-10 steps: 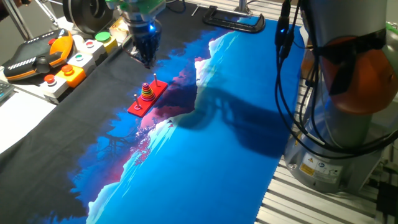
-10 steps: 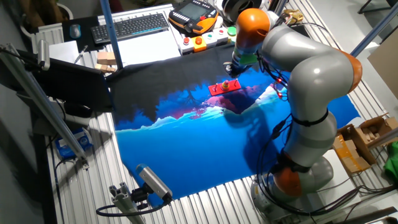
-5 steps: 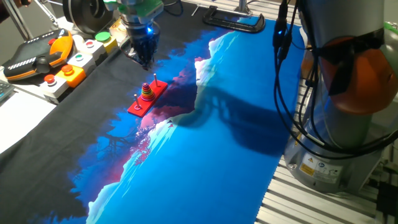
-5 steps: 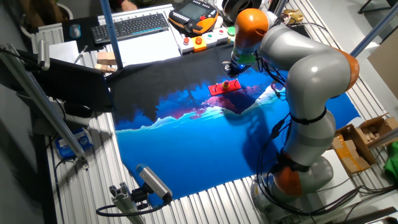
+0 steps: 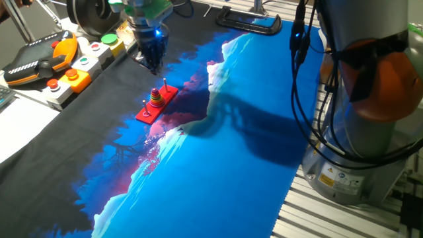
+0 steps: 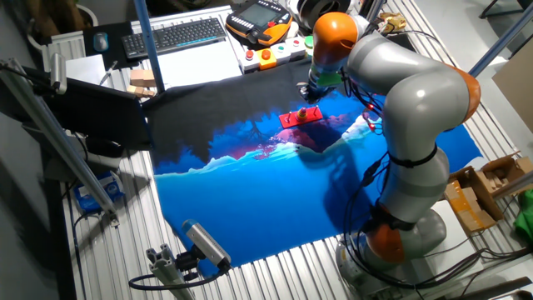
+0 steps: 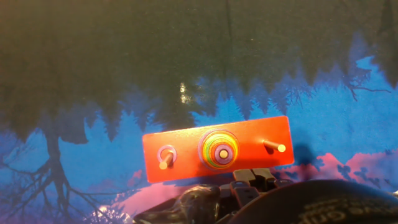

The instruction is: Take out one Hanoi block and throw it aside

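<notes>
Red Hanoi base point(image 7: 217, 149) lies on the table cloth point(image 5: 251, 132): left peg carries one ring point(image 7: 166, 154), middle peg the stacked blocks point(image 7: 218, 149). Hand point(image 5: 151, 61) hovers above, far-left; fingers shut. Risk: off-centre descent strikes peg, shifts base.

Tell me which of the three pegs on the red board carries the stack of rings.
The middle peg on the red board: it carries the multicoloured ring stack. One end peg has a single small ring at its foot; the other end peg is bare.
</notes>
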Available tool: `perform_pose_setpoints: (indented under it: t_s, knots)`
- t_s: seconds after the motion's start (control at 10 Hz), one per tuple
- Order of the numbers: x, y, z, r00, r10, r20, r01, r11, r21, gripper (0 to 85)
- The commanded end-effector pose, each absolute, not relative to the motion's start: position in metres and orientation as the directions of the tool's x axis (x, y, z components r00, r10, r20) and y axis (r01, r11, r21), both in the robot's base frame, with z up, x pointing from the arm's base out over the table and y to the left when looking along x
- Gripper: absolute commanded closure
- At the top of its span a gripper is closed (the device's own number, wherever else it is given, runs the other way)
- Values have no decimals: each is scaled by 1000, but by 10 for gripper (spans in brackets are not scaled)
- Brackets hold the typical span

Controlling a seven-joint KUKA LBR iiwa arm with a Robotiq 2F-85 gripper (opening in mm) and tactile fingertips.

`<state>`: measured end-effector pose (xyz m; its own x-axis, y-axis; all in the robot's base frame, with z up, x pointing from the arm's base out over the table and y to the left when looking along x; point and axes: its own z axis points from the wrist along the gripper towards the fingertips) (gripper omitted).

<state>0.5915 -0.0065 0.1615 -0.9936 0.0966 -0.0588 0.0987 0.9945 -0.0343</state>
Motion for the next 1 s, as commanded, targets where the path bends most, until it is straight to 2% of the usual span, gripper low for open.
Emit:
perform_pose_setpoints:
  t_s: [0.0,0.4,0.9]
  knots:
    - [591,-8,162,-994,90,-55,91,995,-27,843]
    - [592,-5,157,-995,73,-70,76,996,-45,843]
    - [597,-6,133,-996,49,-68,52,998,-36,843]
